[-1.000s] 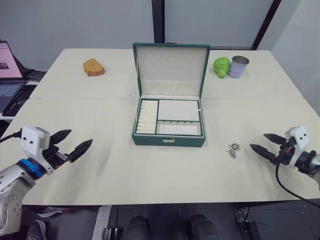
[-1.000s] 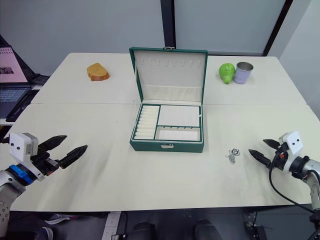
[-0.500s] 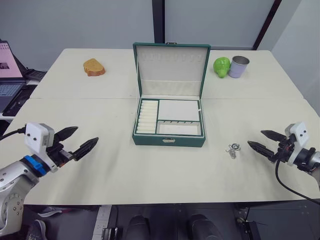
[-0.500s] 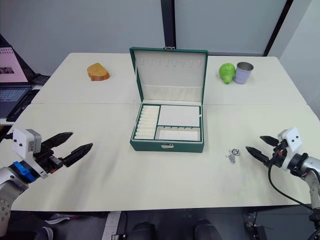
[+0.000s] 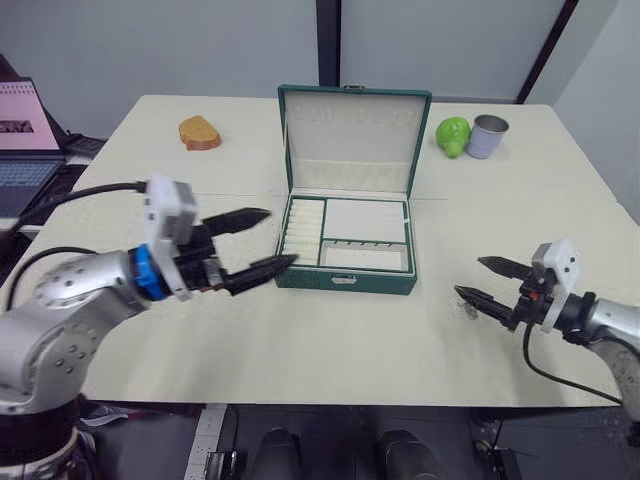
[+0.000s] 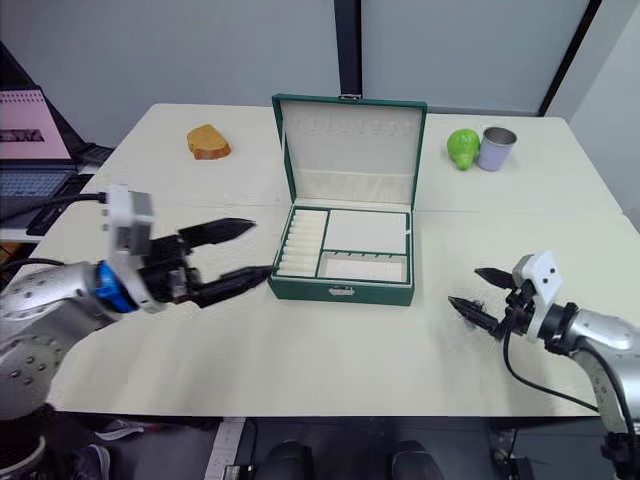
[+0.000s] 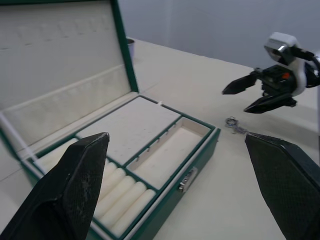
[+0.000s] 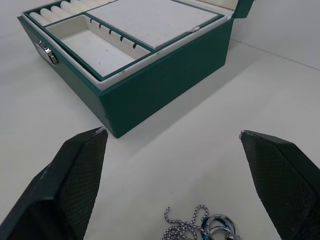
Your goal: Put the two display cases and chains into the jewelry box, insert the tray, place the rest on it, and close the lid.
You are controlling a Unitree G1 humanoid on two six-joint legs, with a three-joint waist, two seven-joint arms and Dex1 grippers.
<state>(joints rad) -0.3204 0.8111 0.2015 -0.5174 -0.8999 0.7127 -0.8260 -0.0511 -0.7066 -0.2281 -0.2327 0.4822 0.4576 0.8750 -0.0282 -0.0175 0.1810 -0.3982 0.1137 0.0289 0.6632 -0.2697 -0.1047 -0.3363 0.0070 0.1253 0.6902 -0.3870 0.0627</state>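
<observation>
Large rectangular dark green jewelry box (image 5: 347,240) with cream lining, standing on the pale table (image 5: 300,340), its hinged lid (image 5: 354,140) upright. The shallow green-rimmed tray (image 7: 131,159) sits inside the box; its ribbed ring-roll section, flat square panel and long front compartment hold no jewellery. The small silvery heap of chain and ring-like loops (image 8: 200,229) lies on the table to the right of the box, directly before the right gripper (image 6: 480,294), whose black fingers are spread wide. The left gripper (image 5: 262,240), fingers also wide apart, hovers just left of the box's front corner.
</observation>
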